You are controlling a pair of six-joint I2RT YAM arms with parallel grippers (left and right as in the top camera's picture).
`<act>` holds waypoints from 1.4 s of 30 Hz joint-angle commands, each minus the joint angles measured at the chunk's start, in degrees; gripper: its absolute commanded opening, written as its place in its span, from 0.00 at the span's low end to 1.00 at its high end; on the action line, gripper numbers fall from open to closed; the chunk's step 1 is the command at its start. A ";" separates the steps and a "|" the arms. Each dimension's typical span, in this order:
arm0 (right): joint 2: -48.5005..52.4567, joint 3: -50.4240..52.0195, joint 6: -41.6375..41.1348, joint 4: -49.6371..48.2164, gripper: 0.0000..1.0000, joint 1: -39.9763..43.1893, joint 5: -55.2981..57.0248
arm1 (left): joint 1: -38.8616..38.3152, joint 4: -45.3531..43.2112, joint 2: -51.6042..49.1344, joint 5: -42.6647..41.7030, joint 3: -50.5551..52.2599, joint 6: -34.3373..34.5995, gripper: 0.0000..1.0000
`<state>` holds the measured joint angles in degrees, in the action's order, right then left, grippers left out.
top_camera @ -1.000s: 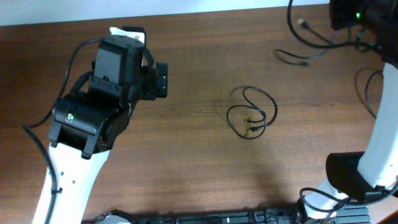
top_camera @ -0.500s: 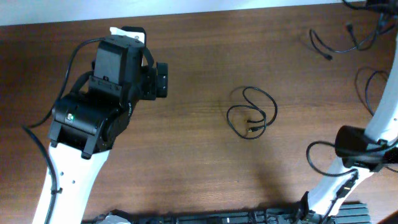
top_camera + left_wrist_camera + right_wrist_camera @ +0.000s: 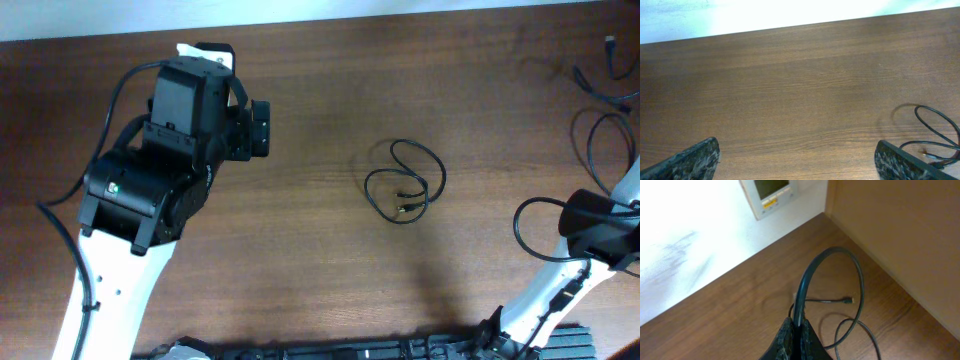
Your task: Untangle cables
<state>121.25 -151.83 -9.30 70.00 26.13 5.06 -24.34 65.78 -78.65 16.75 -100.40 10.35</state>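
Even, sharp overhead picture; the wall (image 3: 790, 15) beyond the table (image 3: 790, 100) blows out white in both wrist views.

No text, number or brand name can be read in any view. In the right wrist view, a white rectangular wall-mounted box (image 3: 760, 202) carries a dark screen (image 3: 771, 186) and a small yellow sticker (image 3: 771, 202) below it. The print on both is too small and blurred to make out. In the overhead view, the left arm's black plastic housing (image 3: 130, 195) bears a small round green-and-white mark (image 3: 114, 187), with no legible letters.
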 commanded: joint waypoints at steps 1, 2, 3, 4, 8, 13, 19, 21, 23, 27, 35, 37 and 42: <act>1.86 -0.42 -0.85 -0.42 0.04 -0.24 -2.95 | 0.22 -0.09 0.11 0.17 -0.63 0.74 0.99; 2.34 -0.33 -0.85 -0.39 0.04 -0.22 -2.93 | 0.22 -0.09 0.11 0.17 -0.63 0.74 0.99; 2.91 -0.20 -0.87 -0.39 0.04 -0.24 -2.95 | 0.22 -0.09 0.11 0.17 -0.63 0.74 0.99; 3.82 0.00 -0.87 -0.44 0.04 -0.24 -2.95 | 0.22 -0.09 0.11 0.17 -0.63 0.72 0.99; 8.61 0.57 -0.85 -0.15 0.04 -0.22 -2.93 | 0.22 -0.09 0.11 0.17 -0.63 0.74 0.99; 14.16 1.95 -0.85 1.90 0.04 -0.22 -2.95 | 0.22 -0.09 0.11 0.17 -0.63 0.74 0.99; 15.80 7.23 0.02 3.98 0.92 -0.22 -2.99 | 0.22 -0.07 0.11 0.17 -0.63 0.74 0.99; 15.80 8.09 0.46 5.31 0.99 -0.24 -3.21 | 0.22 -0.09 0.11 0.17 -0.63 0.74 0.99; 15.80 8.15 5.75 6.62 0.99 -0.28 -7.56 | 0.22 -0.07 0.11 0.17 -0.63 0.74 0.99; 15.78 8.15 10.60 9.79 0.99 -0.28 -15.76 | 0.22 -0.07 0.11 0.17 -0.63 0.74 0.99; 14.80 8.15 20.70 17.46 0.99 -1.57 -33.05 | 0.22 -0.09 0.11 0.17 -0.63 0.74 0.99; 14.62 8.15 26.25 21.07 1.00 -3.13 -34.56 | 0.22 -0.07 0.11 0.17 -0.63 0.74 0.99; 14.62 8.44 35.69 27.36 0.98 -10.67 -34.01 | 0.22 -0.09 0.11 0.17 -0.63 0.74 0.99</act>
<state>137.14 -144.07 19.05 96.99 20.58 -26.68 -24.34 65.76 -78.65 16.75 -100.40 10.35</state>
